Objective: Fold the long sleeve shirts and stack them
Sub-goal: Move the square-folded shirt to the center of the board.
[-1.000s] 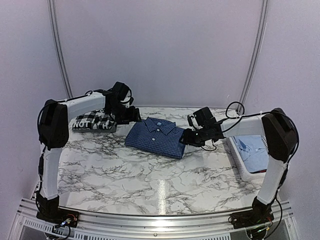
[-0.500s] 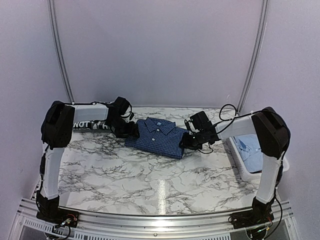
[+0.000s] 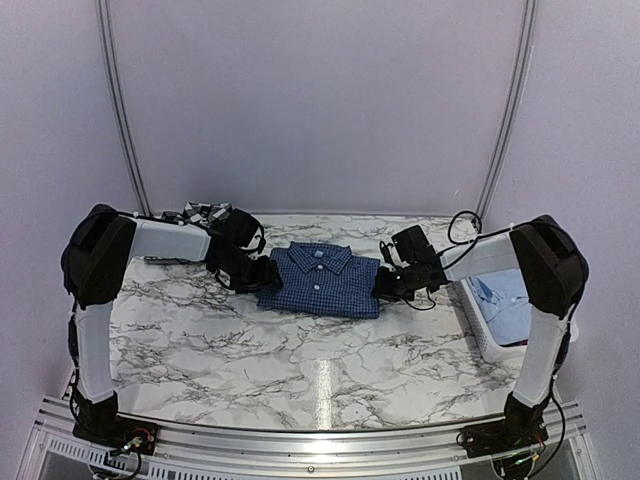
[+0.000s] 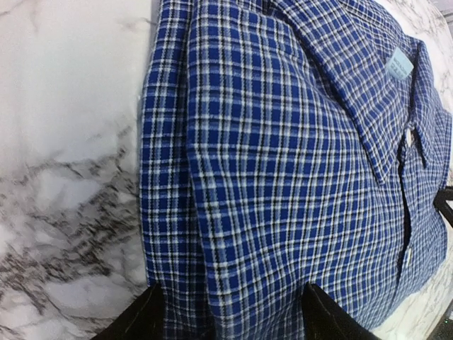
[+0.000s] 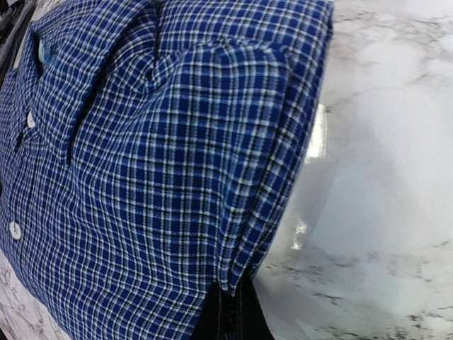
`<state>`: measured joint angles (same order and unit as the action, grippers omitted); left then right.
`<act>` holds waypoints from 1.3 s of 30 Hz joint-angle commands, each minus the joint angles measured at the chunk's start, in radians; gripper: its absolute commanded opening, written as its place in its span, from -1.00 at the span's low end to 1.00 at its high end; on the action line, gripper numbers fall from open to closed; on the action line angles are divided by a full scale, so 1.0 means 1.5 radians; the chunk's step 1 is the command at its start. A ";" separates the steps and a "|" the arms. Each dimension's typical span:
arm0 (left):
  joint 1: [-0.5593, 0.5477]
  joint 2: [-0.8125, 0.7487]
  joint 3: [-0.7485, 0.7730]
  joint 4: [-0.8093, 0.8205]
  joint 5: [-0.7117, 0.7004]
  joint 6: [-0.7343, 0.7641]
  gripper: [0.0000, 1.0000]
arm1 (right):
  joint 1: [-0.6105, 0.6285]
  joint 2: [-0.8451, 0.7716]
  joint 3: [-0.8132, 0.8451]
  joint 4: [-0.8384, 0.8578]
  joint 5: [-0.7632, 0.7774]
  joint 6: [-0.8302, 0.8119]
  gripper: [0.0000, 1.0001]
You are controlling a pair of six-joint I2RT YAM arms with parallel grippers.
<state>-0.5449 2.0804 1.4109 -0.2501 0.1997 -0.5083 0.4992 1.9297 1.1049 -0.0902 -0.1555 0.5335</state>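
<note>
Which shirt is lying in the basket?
The plain pale blue shirt; the dark blue checked shirt lies folded at centre, the black-and-white plaid shirt far left.

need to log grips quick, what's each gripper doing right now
left gripper: open, fingers astride an edge of the dark blue shirt
right gripper: shut, apparently pinching the shirt's opposite edge

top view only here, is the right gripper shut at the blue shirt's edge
observer: Yes. The right wrist view shows the right gripper shut at the blue shirt's folded edge. Whether cloth is pinched, I cannot tell.
operator: and the left one
observer: The left gripper is open, its fingers on either side of the opposite edge.
operator: fold tidy on that side
observer: Yes, the layers lie flat on the table, collar facing up.
</note>
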 commanded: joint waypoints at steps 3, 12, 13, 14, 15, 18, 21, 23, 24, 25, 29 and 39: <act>-0.062 -0.045 -0.027 0.031 -0.017 -0.086 0.36 | -0.045 -0.063 -0.063 -0.029 0.036 -0.033 -1.00; -0.108 -0.059 -0.034 0.054 -0.064 -0.153 0.36 | -0.096 -0.118 -0.141 -0.034 0.059 -0.053 -1.00; -0.108 -0.064 -0.036 0.057 -0.070 -0.156 0.36 | -0.097 -0.119 -0.140 -0.038 0.062 -0.054 -1.00; -0.108 -0.069 -0.039 0.059 -0.075 -0.158 0.37 | -0.097 -0.121 -0.138 -0.041 0.063 -0.056 -1.00; -0.108 -0.074 -0.042 0.059 -0.080 -0.156 0.37 | -0.097 -0.122 -0.134 -0.044 0.063 -0.059 -1.00; -0.106 -0.083 -0.045 0.059 -0.087 -0.149 0.37 | -0.096 -0.130 -0.118 -0.061 0.064 -0.069 -0.84; -0.101 -0.095 -0.049 0.059 -0.092 -0.142 0.37 | -0.093 -0.149 -0.094 -0.088 0.074 -0.081 -0.55; -0.093 -0.101 -0.053 0.059 -0.092 -0.139 0.37 | -0.087 -0.161 -0.072 -0.110 0.088 -0.086 -0.42; -0.091 -0.104 -0.055 0.059 -0.094 -0.138 0.37 | -0.081 -0.166 -0.056 -0.121 0.095 -0.088 -0.38; -0.088 -0.107 -0.057 0.059 -0.094 -0.137 0.37 | -0.075 -0.170 -0.044 -0.130 0.099 -0.090 -0.34; -0.078 -0.117 -0.061 0.059 -0.094 -0.131 0.36 | -0.041 -0.173 -0.003 -0.157 0.133 -0.092 -0.19; -0.034 -0.187 -0.118 0.061 -0.128 -0.134 0.36 | 0.057 -0.108 0.094 -0.171 0.139 -0.084 -0.11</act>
<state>-0.6350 1.8816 1.2751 -0.1761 0.0521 -0.7139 0.5316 1.7164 1.1709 -0.3157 0.0368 0.4084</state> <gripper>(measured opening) 0.679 0.442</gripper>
